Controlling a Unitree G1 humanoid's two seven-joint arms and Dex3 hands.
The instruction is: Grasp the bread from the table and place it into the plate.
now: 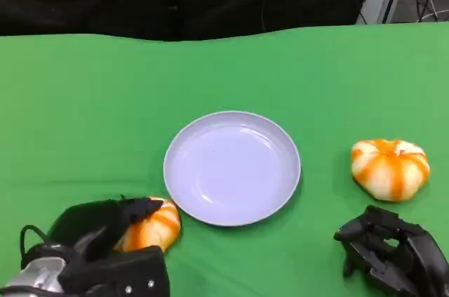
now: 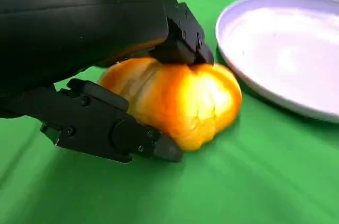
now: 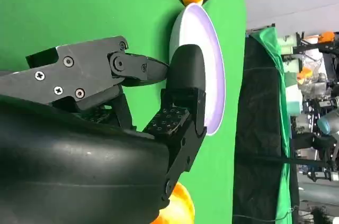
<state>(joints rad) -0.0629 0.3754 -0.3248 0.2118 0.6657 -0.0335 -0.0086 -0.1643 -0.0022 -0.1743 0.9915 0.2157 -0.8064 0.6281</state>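
The left hand [image 1: 105, 237] is closing around the bread [image 1: 153, 225], fingers over its top and one under its near side. The bread looks light and soft, so a gentle hold across its middle should do. It is a round orange-and-white lobed bun, just beside the plate [image 1: 232, 168]. The right hand [image 1: 393, 251] is curled on nothing; another bun [image 1: 389, 168] sits beyond it.

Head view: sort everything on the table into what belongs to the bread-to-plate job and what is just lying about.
Part of the job:
- bread, beside the plate with the left hand closing around it
- plate, mid-table, nothing in it

Lying about:
- second bread, on the cloth to the plate's right
- right hand, holding nothing
- green cloth
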